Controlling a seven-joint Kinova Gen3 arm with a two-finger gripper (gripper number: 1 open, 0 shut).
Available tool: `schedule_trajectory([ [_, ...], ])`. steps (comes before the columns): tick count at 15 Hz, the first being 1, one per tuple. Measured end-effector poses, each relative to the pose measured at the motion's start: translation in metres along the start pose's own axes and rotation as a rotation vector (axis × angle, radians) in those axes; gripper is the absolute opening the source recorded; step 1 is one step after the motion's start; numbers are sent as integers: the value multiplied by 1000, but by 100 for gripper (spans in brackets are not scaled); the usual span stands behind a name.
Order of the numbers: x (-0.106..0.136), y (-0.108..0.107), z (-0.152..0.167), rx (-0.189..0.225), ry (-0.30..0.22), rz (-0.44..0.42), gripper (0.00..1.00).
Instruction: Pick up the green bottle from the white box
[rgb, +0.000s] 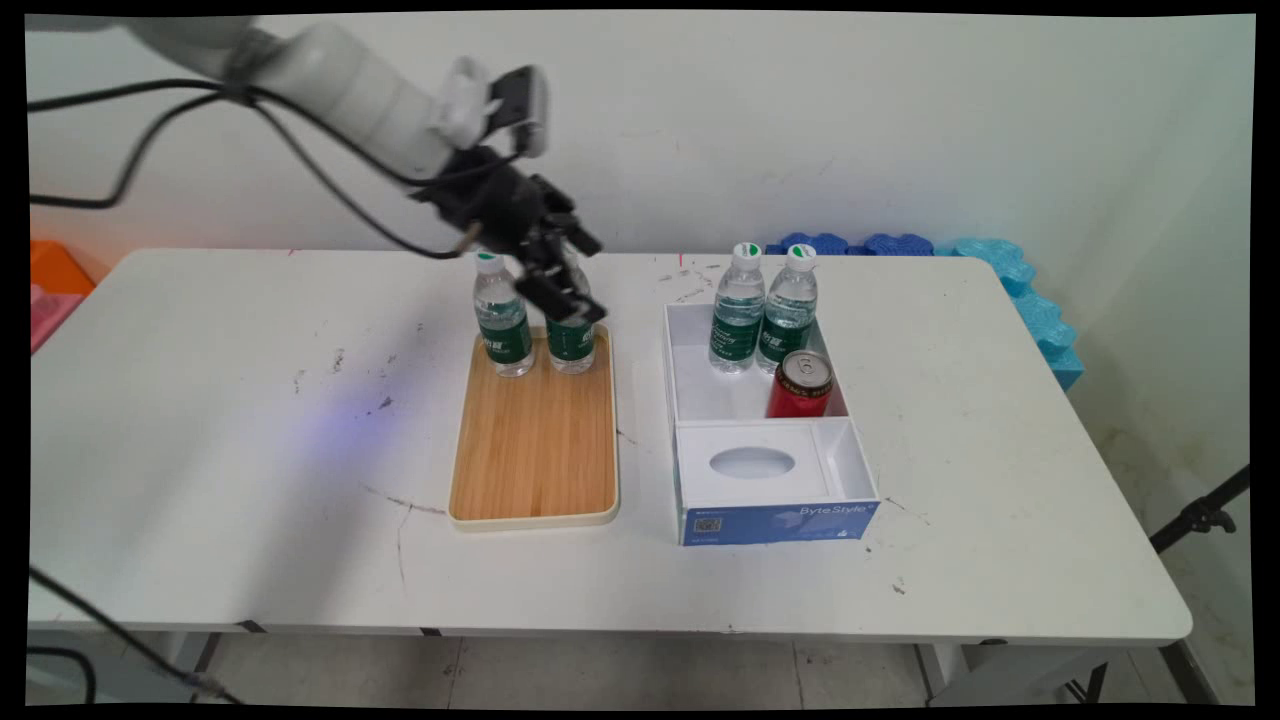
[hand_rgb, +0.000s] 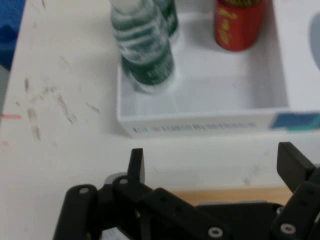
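Observation:
My gripper (rgb: 567, 292) hangs over the back end of the wooden tray (rgb: 535, 450), right at the top of the right-hand water bottle (rgb: 572, 346), whose cap it hides. A second green-labelled bottle (rgb: 500, 318) stands just to the left on the tray. In the hand view the gripper (hand_rgb: 213, 154) is open: its fingers (hand_rgb: 136, 162) stand wide apart with nothing between the tips. Beyond them lies the white box (hand_rgb: 200, 125) holding two bottles (hand_rgb: 145, 55) and a red can (hand_rgb: 237, 25).
The white box (rgb: 690, 400) sits right of the tray with two bottles (rgb: 738, 315) and the red can (rgb: 800, 385) in its back compartment; its front part has an oval cutout. Blue foam pieces (rgb: 1020, 290) lie at the table's back right. Black cables hang from the arm.

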Motion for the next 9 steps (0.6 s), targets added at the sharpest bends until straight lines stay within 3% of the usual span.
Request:
schedule_trajectory([
  [4, 29, -21, 49, 31, 7, 2, 100],
  [9, 56, -39, 108, 32, 10, -4, 100],
])
